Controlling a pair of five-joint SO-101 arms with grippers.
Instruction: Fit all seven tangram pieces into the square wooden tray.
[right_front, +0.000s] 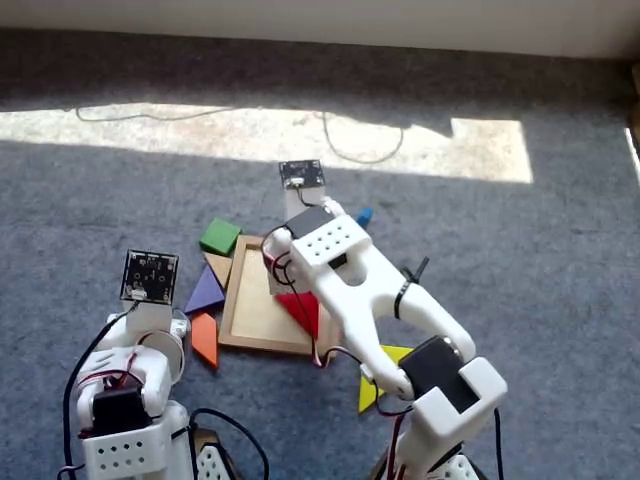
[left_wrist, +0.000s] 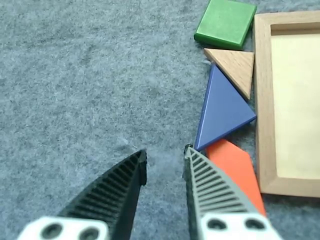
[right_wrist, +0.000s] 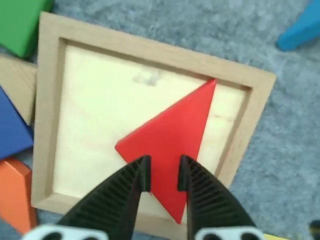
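**One red triangle in the tray, six pieces on the carpet around it**

The square wooden tray (right_front: 229, 300) (left_wrist: 262, 100) (right_wrist: 45, 100) lies flat on the grey carpet (right_front: 520, 260) between the two arms. It holds one piece, the red triangle (right_front: 302, 308) (right_wrist: 175, 135). One tip of the triangle points into a tray corner. Another tip appears to ride up on the rim on the robot's side, so it is not fully seated.

The right gripper (right_wrist: 163, 172) hangs over that triangle with its jaws a narrow gap apart and red showing between them. It has hold of nothing.

Four pieces line the outside of the tray's left edge:
- the green square (right_front: 220, 237) (left_wrist: 225, 22) (right_wrist: 20, 20) by the far left corner
- the plain wood triangle (right_front: 220, 268) (left_wrist: 235, 65) (right_wrist: 15, 85) against the rim
- the blue triangle (right_front: 205, 293) (left_wrist: 222, 110) (right_wrist: 10, 125), its point near the rim
- the orange piece (right_front: 205, 338) (left_wrist: 235, 165) (right_wrist: 15, 195) by the near left corner

The left gripper (left_wrist: 165, 160) hovers over bare carpet just beside the orange piece. Its jaws are partly open and empty, with one fingertip close to the blue triangle's lower point.

The yellow triangle (right_front: 367, 392) lies off the tray's near right corner, partly under the right arm. A light blue piece (right_front: 364, 215) (right_wrist: 302, 30) sits on the carpet near the far right corner, apart from the rim.
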